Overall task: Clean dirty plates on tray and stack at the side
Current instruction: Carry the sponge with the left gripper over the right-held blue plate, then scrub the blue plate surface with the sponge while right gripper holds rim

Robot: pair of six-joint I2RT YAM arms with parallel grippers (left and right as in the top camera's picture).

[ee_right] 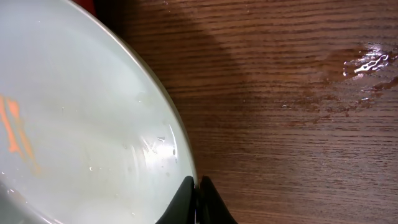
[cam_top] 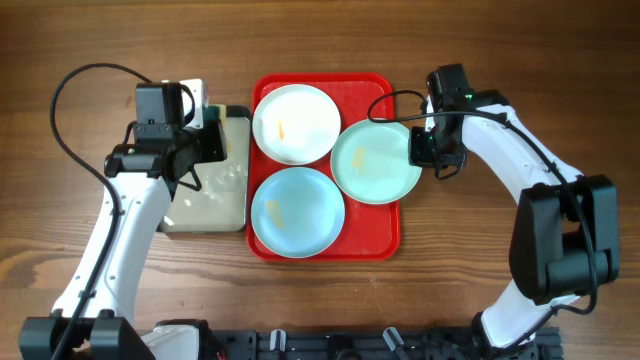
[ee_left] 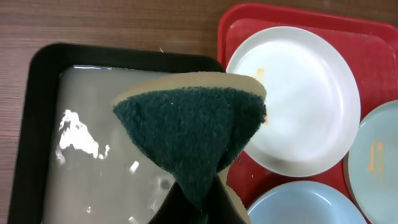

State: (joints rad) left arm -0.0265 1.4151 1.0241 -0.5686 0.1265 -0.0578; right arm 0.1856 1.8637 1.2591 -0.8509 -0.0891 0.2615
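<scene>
On the red tray (cam_top: 385,240), long axis running top to bottom at frame centre, we see three round plates (cam_top: 296,123). Our right gripper (cam_top: 416,148) pinches the right-hand one's rim (ee_right: 177,149); our left gripper (cam_top: 208,143) clamps a sponge (ee_left: 196,134).

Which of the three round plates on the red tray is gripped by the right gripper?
The pale turquoise round plate overhanging the red plastic tray's right rim: the right gripper pinches its edge. The white plate and the bluer plate lie untouched.
</scene>
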